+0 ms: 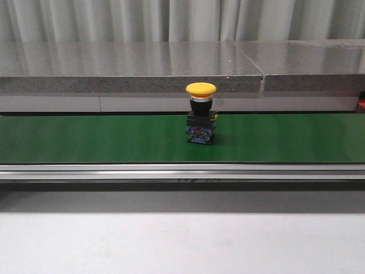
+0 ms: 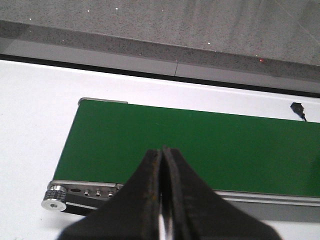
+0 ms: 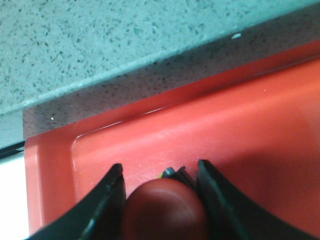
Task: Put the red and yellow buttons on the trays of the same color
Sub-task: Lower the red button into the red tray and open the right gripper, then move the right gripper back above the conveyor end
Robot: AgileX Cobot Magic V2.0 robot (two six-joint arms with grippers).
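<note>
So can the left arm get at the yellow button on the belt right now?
Probably yes: the yellow button stands alone and upright on the green belt, nothing crowding it. The left gripper fingers are shut, though, so they'd need opening first.

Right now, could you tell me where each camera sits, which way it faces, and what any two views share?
Front view: looks forward over the green conveyor belt at an upright yellow button; no robot part shows.
Left wrist view: above the belt's end, looking down; the left pincer shows, closed and empty.
Right wrist view: over the red tray; the right pincer straddles a red button.
Shared: front and left wrist views both show the belt.
</note>
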